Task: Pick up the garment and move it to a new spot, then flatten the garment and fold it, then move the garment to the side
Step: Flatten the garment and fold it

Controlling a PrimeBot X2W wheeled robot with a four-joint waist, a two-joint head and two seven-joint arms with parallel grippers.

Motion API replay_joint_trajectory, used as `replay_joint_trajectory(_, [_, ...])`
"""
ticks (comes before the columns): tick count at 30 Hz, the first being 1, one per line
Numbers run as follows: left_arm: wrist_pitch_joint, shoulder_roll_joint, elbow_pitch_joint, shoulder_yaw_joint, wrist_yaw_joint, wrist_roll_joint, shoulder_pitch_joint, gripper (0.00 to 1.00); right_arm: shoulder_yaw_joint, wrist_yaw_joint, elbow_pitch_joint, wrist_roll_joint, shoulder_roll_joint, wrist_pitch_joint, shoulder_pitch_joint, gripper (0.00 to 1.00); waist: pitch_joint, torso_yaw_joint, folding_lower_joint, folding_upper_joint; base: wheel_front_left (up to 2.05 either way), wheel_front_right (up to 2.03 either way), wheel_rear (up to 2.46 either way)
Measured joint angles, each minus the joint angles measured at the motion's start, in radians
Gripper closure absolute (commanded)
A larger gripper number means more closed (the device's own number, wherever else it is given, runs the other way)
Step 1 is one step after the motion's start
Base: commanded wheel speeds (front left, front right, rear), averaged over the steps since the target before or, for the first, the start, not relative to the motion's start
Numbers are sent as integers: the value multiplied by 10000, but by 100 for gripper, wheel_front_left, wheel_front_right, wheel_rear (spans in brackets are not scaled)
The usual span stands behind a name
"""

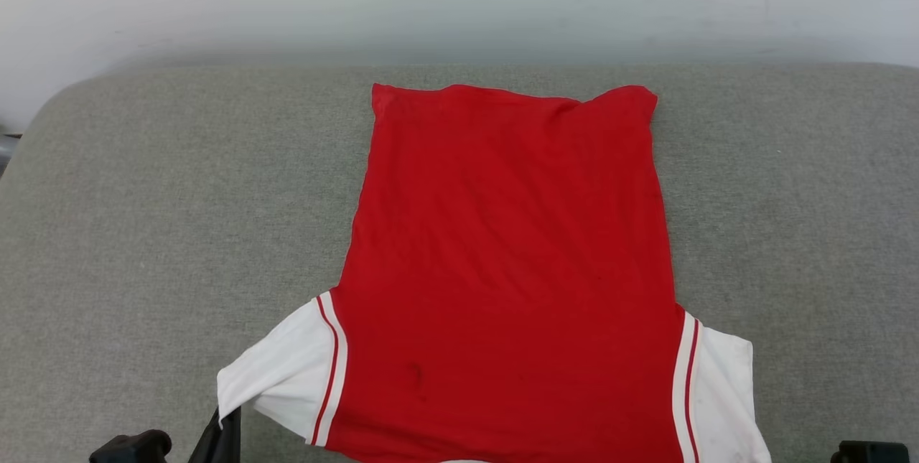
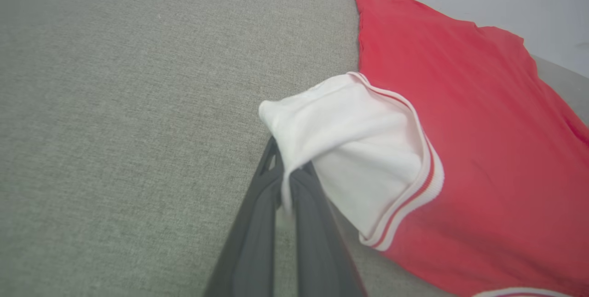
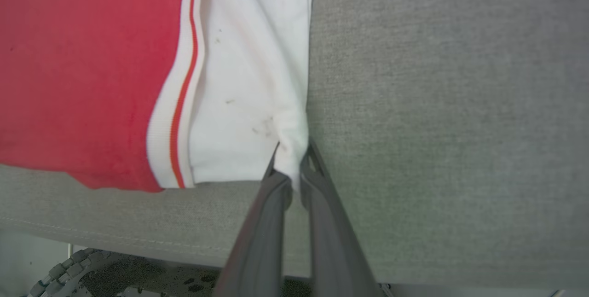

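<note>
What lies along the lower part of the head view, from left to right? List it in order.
Dark left pincer → white short sleeve with red-striped trim, pinched by that pincer → red jersey body → second white sleeve.

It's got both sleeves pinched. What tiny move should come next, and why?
The left gripper and right gripper are each shut on a white sleeve of the garment, which lies fairly flat on the grey cushion. So probably: let go of the right sleeve while the left gripper keeps hold of its own.
</note>
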Motion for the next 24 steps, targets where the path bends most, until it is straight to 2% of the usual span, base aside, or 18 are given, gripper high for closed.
replay_joint_trajectory(1, [-63,-19,81,-52,-54,17,-40,100,27,0,25,-40,17,125,38,87,26,20,0,0,0,0,0])
replay_joint_trajectory(2, [-140,-36,165,-107,-115,79,-101,100,42,0,52,-2,54,169,59,68,46,42,0,0,0,0,0])
replay_joint_trajectory(3, [-215,-65,242,-180,-203,117,-183,100,21,0,36,2,104,25,32,0,59,68,0,0,0,0,0])
replay_joint_trajectory(9, [-489,-230,426,-510,-447,351,-761,100,-677,-4,-132,148,194,-1866,-1107,0,167,293,0,0,0,0,0])
replay_joint_trajectory(14, [-665,-426,339,-823,-583,583,-1317,100,-1649,-4,556,117,134,-2702,-2880,0,404,597,0,0,0,0,0])
replay_joint_trajectory(18, [-780,-495,196,-1057,-744,830,-1836,100,-1833,-4,1532,50,-230,-2481,-4667,0,650,962,1,0,0,0,0])
replay_joint_trajectory(24, [-920,-821,-8,-1402,-903,1095,-2601,100,-1661,-4,3359,-12,-1461,-1026,-7336,0,1187,1510,1,0,0,0,0])
